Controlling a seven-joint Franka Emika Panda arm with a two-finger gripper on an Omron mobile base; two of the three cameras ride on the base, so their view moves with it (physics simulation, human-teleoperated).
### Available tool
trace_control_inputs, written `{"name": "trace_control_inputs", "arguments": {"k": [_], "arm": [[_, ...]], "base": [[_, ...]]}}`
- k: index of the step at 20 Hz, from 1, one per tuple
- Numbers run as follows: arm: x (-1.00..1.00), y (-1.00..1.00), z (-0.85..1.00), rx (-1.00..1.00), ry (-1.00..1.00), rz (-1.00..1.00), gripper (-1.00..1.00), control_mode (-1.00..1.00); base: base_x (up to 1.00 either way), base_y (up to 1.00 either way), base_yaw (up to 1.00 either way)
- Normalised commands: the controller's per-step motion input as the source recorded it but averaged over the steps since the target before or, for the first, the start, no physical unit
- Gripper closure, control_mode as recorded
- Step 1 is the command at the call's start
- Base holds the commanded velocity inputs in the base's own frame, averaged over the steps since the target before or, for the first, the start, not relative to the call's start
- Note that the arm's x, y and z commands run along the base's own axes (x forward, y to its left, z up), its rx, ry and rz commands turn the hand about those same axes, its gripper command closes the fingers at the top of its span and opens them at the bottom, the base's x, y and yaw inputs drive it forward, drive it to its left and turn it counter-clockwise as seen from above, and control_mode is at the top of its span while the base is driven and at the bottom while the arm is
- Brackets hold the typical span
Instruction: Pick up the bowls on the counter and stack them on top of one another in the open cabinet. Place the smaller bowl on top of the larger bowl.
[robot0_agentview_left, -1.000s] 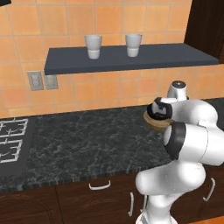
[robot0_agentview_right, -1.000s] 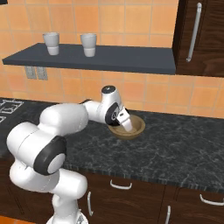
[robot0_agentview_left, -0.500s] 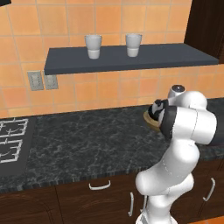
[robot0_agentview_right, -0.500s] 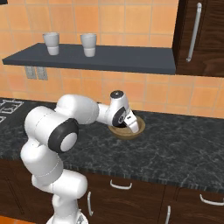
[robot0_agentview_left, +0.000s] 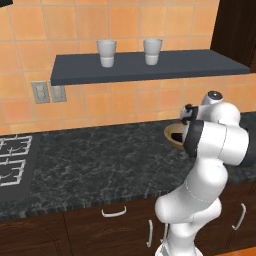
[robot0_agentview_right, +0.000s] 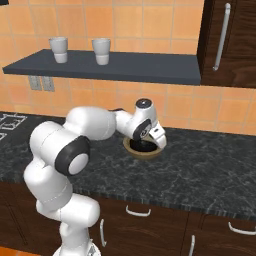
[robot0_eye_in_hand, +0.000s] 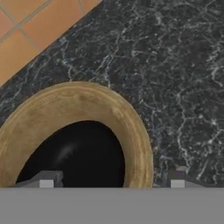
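Gripper low over the wooden bowl, tips spread wide: one fingertip over the dark inside at lower left of the hand view, the other at lower right over bare tabletop, straddling the bowl's right rim. Nothing held between them. Black bowl apparently sitting inside the wooden one, seen as a dark round mass at centre of the right base view; hard to tell apart from the wooden bowl's dark inside. Wooden bowl resting on the black marbled tabletop, near the orange tiled wall, with a strip of stone between rim and tile at upper left of the hand view. Open stone to the right of the bowl and toward the front edge. Grey wall shelf above, carrying two cups. Dark cabinet at upper right of the right base view, just past the shelf's end. Stove grates at far left of the left base view, well apart from the bowl.
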Motion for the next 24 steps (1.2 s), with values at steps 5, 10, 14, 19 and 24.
{"name": "trace_control_inputs", "arguments": {"k": [5,10,14,19,24], "arm": [[0.16,-0.04,-0.29,0.0,0.0,0.18,-1.0,-1.0],[0.04,-0.07,-0.39,-0.04,0.01,0.19,-1.0,-1.0],[0.01,-0.21,-0.07,-0.04,0.08,0.09,-1.0,-1.0],[0.15,0.03,-0.19,-0.06,0.09,0.05,-1.0,-1.0],[0.25,0.17,-0.4,-0.03,0.11,0.01,-1.0,-1.0]], "base": [[0.0,0.0,0.0],[0.0,0.0,0.0],[0.0,0.0,0.0],[0.0,0.0,0.0],[0.0,0.0,0.0]]}}
